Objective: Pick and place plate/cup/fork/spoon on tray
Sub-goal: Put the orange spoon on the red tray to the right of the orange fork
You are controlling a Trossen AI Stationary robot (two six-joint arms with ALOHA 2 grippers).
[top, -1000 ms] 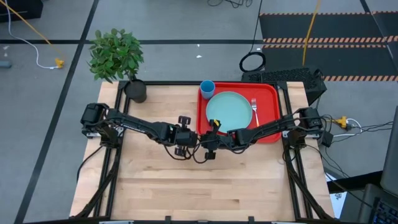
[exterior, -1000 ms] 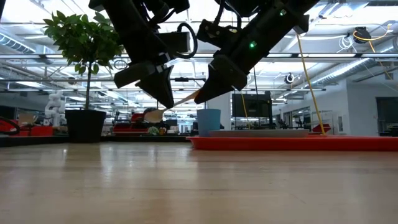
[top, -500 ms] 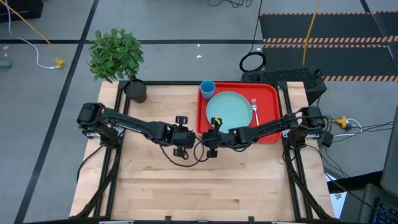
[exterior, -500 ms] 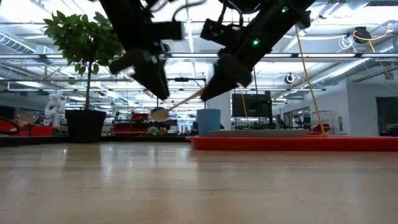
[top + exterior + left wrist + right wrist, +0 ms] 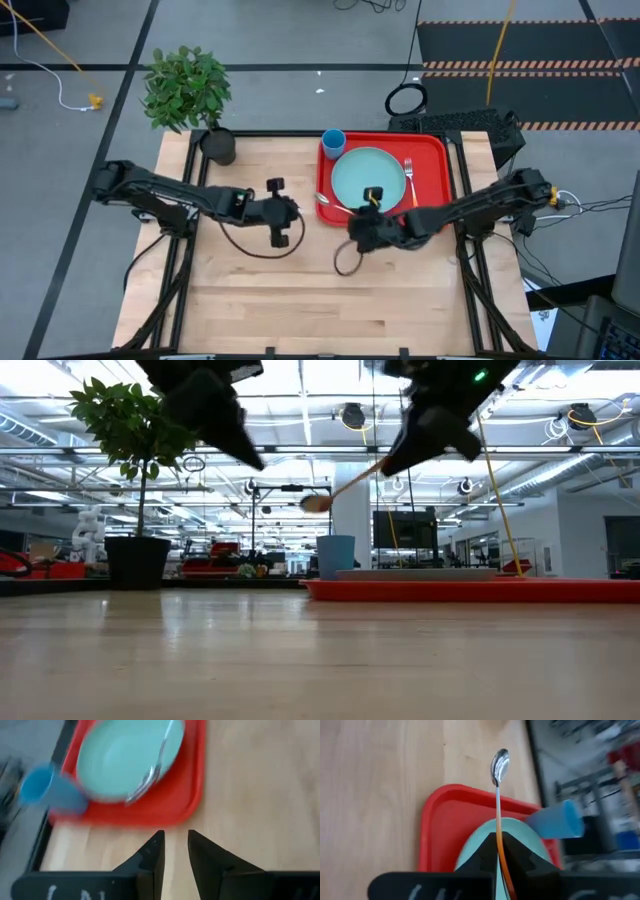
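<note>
The spoon (image 5: 335, 205) hangs in the air over the left rim of the red tray (image 5: 435, 145), with my right gripper (image 5: 498, 837) shut on it. On the tray lie the pale teal plate (image 5: 368, 170), the blue cup (image 5: 333, 141) at its far left corner and the fork (image 5: 408, 178) right of the plate. My left gripper (image 5: 175, 842) is raised over bare wood left of the tray. Its fingers stand a narrow gap apart with nothing between them. My right gripper pinches the spoon's orange handle end (image 5: 501, 852) between its two fingers. The spoon runs on in line with the fingers, toward the table's left. It is lifted clear and slants down from the gripper, the bowl (image 5: 315, 503) lowest.
A potted plant (image 5: 217, 145) stands at the table's far left corner. Cable loops hang under both wrists. The near half of the wooden table (image 5: 320, 300) is bare wood.
My left gripper has come away from the spoon and risen almost straight up. My right gripper has risen and gone toward the tray with the spoon, which now hangs higher, its bowl over the tray's left rim.
</note>
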